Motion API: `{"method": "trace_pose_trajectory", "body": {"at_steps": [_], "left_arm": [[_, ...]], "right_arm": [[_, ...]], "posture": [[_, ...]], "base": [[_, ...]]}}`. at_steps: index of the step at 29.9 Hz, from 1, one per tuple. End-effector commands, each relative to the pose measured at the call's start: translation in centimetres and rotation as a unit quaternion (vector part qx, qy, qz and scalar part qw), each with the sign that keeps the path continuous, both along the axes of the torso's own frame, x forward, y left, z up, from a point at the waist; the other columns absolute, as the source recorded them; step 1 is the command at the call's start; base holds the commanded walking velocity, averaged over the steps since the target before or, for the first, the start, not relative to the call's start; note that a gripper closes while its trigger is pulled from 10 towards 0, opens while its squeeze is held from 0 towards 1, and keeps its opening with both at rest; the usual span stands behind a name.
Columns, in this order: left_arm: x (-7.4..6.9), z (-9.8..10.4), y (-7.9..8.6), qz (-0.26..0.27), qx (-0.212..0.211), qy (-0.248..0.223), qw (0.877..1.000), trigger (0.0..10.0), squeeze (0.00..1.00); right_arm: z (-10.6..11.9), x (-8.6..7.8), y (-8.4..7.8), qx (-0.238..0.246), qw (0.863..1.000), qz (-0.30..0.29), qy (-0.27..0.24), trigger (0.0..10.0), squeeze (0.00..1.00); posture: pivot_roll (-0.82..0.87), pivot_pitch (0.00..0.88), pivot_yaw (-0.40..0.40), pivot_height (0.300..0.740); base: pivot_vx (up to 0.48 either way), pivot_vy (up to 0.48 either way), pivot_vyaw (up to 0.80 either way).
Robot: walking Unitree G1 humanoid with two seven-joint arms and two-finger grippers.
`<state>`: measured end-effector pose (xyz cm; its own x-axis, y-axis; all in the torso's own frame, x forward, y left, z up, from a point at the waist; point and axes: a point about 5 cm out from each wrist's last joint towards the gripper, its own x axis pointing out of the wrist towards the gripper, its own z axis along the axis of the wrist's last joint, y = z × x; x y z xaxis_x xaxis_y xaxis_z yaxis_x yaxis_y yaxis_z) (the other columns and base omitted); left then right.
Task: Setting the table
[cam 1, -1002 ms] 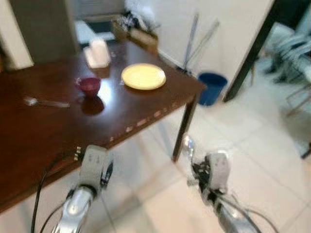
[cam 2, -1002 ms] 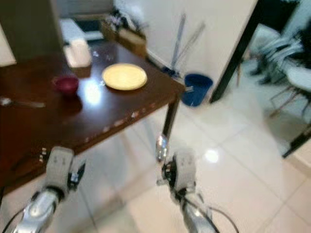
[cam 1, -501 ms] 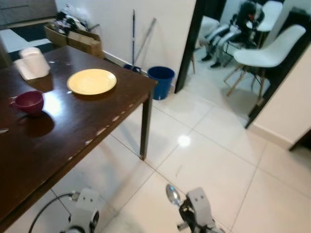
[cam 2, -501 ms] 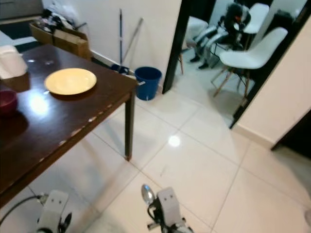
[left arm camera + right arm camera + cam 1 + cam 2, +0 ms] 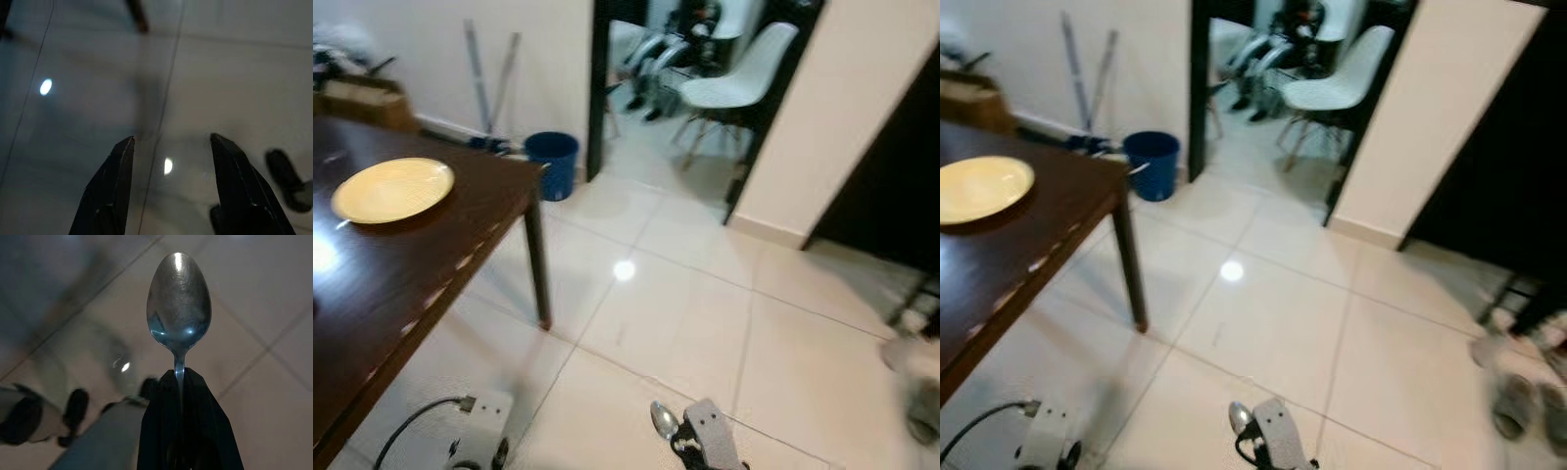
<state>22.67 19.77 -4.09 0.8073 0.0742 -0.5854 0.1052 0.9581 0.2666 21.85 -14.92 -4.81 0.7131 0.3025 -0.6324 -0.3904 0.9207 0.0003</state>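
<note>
spoon [image 5: 179, 308] pinched upright in right gripper [image 5: 183, 382] at bottom centre, left gripper [image 5: 168, 147] spread wide with nothing in it, yellow plate [image 5: 391, 189] on dark table [image 5: 401, 274] upper left.

The right gripper [image 5: 183, 382] is sitting low in front of the robot's body, its two black fingers [image 5: 205, 431] pressed together and clamping the handle of a spoon [image 5: 179, 303] whose bowl is pointing forward beyond the tips. The left gripper [image 5: 171, 147] is hanging low on the robot's left, its fingers [image 5: 110, 191] spread apart and gripping nothing.
</note>
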Motion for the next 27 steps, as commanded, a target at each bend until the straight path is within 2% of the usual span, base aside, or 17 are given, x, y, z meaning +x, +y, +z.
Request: {"method": "trace_pose_trajectory", "body": {"at_steps": [1,27], "left_arm": [[-1.44,-1.01,0.55,0.005,0.007,0.026,1.000,10.0,0.00],[-1.42,-1.34,0.59,0.011,-0.005,0.019,1.000,10.0,0.00]], "right_arm": [[-0.29,-0.35,0.06,0.003,1.000,-0.003,0.001,10.0,0.00],[-0.61,-0.16,-0.10,0.001,1.000,-0.004,-0.005,10.0,0.00]], "posture": [[-0.03,0.000,0.024,0.740],[-0.03,0.000,0.026,0.740]], "base": [[0.000,0.000,-0.77],[0.000,0.000,-0.78]]}}
